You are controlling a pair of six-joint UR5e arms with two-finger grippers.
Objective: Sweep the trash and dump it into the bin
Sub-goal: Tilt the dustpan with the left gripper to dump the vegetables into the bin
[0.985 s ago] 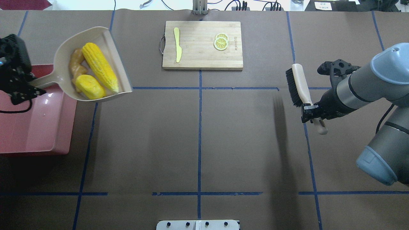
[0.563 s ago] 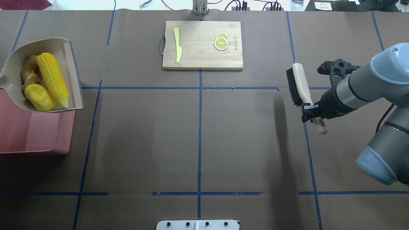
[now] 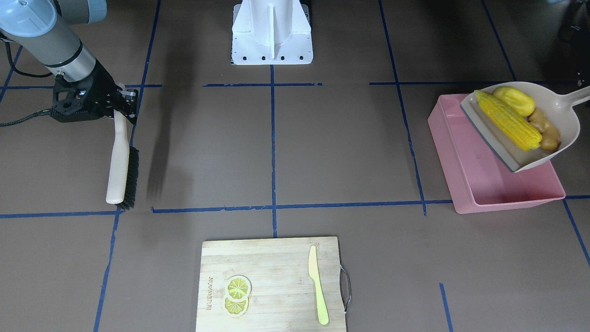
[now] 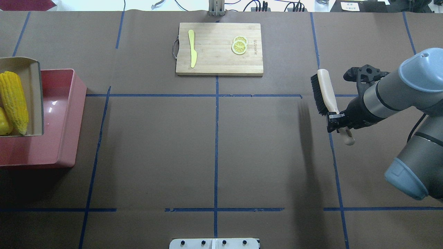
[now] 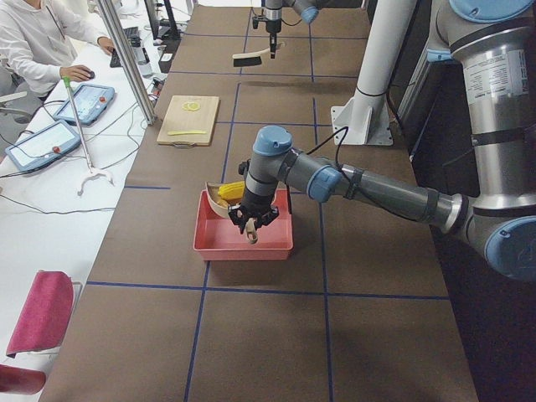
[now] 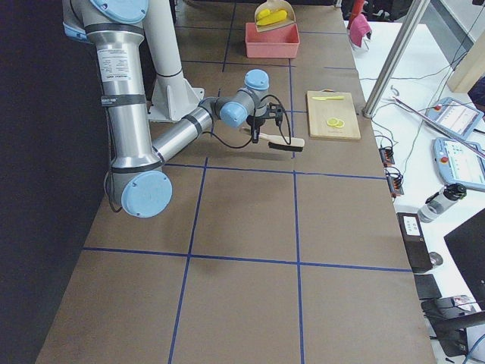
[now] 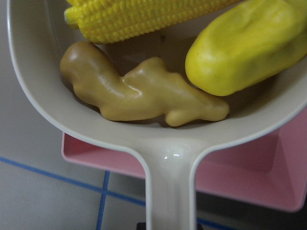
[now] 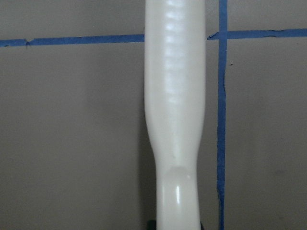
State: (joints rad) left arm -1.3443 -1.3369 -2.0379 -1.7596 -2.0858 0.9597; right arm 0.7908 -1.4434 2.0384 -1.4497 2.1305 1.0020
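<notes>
The beige dustpan (image 3: 564, 115) hangs tilted over the pink bin (image 3: 465, 161) and holds all the trash: the corn cob (image 3: 507, 121), the potato (image 3: 514, 100) and the ginger root (image 3: 546, 131). My left gripper (image 5: 251, 226) is shut on the dustpan's handle (image 7: 168, 191), outside the overhead view. In the overhead view the dustpan (image 4: 33, 86) is at the left edge above the bin (image 4: 59, 131). My right gripper (image 4: 337, 121) is shut on the handle of a black-bristled brush (image 4: 325, 91), held still at the right.
A wooden cutting board (image 4: 214, 62) lies at the far middle with a pale knife (image 4: 192, 48) and lemon slices (image 4: 239, 45) on it. The robot's white base (image 3: 272, 32) stands at the near middle edge.
My left arm has carried the dustpan with the trash leftward until it hangs over the bin, and the gripper has left the overhead view. The right arm and brush have not moved.
</notes>
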